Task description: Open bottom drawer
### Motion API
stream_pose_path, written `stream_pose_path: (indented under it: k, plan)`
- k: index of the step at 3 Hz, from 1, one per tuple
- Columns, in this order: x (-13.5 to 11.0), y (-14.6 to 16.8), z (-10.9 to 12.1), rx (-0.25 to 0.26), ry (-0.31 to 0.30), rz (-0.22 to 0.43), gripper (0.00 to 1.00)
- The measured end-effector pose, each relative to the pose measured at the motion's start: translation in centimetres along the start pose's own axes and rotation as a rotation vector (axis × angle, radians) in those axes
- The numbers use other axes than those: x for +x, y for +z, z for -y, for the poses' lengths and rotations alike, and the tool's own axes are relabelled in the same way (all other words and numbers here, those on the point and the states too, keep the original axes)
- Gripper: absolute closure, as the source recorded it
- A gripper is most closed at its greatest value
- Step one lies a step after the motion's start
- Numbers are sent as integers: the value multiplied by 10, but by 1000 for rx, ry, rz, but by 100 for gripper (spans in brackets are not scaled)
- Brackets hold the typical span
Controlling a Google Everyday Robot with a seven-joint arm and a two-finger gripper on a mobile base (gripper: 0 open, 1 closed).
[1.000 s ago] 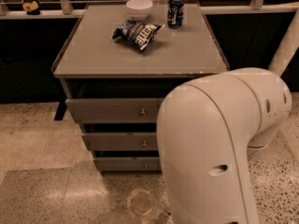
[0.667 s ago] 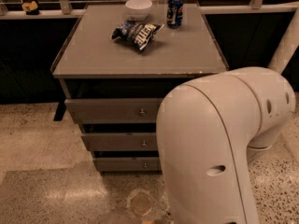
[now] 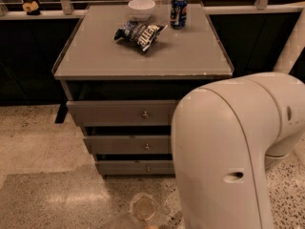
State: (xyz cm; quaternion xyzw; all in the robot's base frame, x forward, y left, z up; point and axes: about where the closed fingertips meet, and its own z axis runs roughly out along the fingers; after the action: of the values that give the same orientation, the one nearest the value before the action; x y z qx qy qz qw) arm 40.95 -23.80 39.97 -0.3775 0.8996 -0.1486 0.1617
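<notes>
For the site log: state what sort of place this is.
Probably an office or lab break area: a grey three-drawer cabinet bearing a chip bag, white bowl and soda can, on speckled stone flooring. The gripper is out of view; only the white arm shows.

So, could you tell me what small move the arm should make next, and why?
The bottom drawer looks shut and its knob is untouched. The gripper is out of view, somewhere beyond the white arm link. So I'd probably bring the gripper down toward that knob first.
</notes>
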Motion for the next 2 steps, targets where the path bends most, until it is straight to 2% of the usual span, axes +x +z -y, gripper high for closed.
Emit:
stream_pose_path:
  k: [1,2]
  plan:
    - [25,-4,29,89,10,65,0]
    - [60,-14,79,200,59,124,0]
